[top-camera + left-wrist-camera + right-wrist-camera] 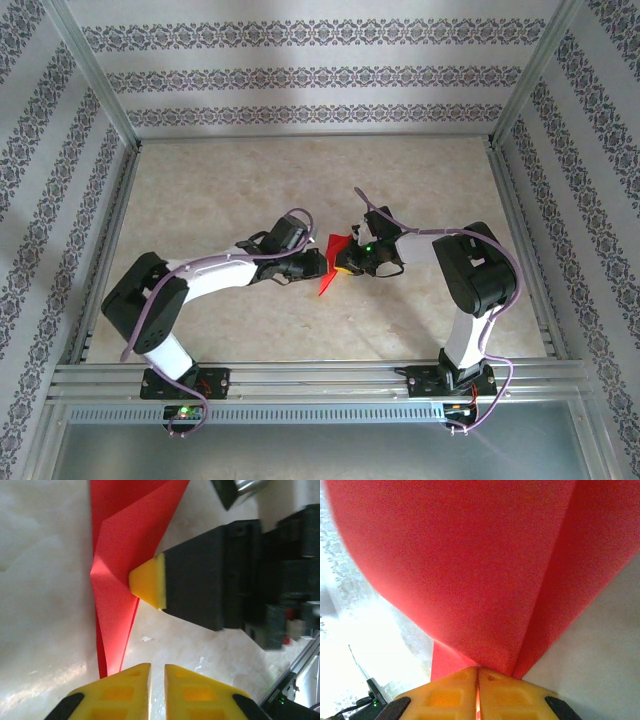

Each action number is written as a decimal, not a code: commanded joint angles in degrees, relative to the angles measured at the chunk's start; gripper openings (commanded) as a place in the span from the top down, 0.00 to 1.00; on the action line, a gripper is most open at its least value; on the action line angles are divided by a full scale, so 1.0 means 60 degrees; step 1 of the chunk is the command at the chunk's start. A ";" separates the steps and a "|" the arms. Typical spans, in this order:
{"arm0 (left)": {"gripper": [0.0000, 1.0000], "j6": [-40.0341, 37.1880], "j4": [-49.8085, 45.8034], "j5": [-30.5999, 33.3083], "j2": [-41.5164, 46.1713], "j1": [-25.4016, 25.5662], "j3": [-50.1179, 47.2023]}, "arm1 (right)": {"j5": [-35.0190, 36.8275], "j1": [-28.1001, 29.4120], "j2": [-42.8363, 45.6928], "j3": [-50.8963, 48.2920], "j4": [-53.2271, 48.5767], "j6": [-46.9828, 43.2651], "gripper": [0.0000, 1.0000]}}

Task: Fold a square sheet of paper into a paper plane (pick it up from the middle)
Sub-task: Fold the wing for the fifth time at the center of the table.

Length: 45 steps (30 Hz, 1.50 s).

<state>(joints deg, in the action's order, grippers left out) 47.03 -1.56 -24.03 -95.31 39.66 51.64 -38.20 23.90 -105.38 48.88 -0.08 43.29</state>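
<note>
Closest to the right wrist lens: right gripper (478,680), yellow fingertips pressed together with a red sliver in the seam, clamped on the lower point of the paper plane (470,565). Just beyond, red paper fanning up and out, one long crease running from the pinch toward the upper right, seemingly lifted rather than lying flat. Nearest the left wrist lens: left gripper (157,680), barely ajar, a slim gap between the yellow tips, nothing in that gap; red edge ending just beside the left-hand tip, touching or not impossible to tell. Farther on in that view, folded paper standing on edge, pinched midway by the right gripper. Seen from above, both grippers nose to nose near the middle of the table (230,190), red dart shape between them, one point trailing toward the arm bases; patterned walls (300,80) behind. Judged as mid-fold: creased and pointed but loose, layers not pressed flat. Likely troubles from here: closing on air, owing to the paper sitting beside the left tips and not between them; a tear or a slip out of the single pinch, from any sideways tug on such thin stock; a crooked crease, from pressing with the layers out of line; a knock between the two grippers, given so little room.
</note>
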 commanded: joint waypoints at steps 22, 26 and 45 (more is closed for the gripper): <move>0.92 0.1318 0.2165 -0.0977 -0.1588 0.0289 -0.0631 | 0.0931 0.0103 -0.0571 -0.0134 -0.0749 -0.0010 0.88; 0.92 0.1347 0.2179 -0.0975 -0.1588 0.0304 -0.0692 | 0.0931 0.0103 -0.0578 -0.0134 -0.0752 0.0004 0.88; 0.95 0.0735 0.0804 -0.0389 -0.1554 0.0509 -0.0378 | 0.0685 0.0192 0.0272 -0.0266 -0.0262 -0.0095 0.88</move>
<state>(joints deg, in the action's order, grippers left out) 53.17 8.69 -27.33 -104.18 41.63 48.80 -36.95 24.29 -104.75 48.90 -0.43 43.27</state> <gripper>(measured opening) 0.052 0.122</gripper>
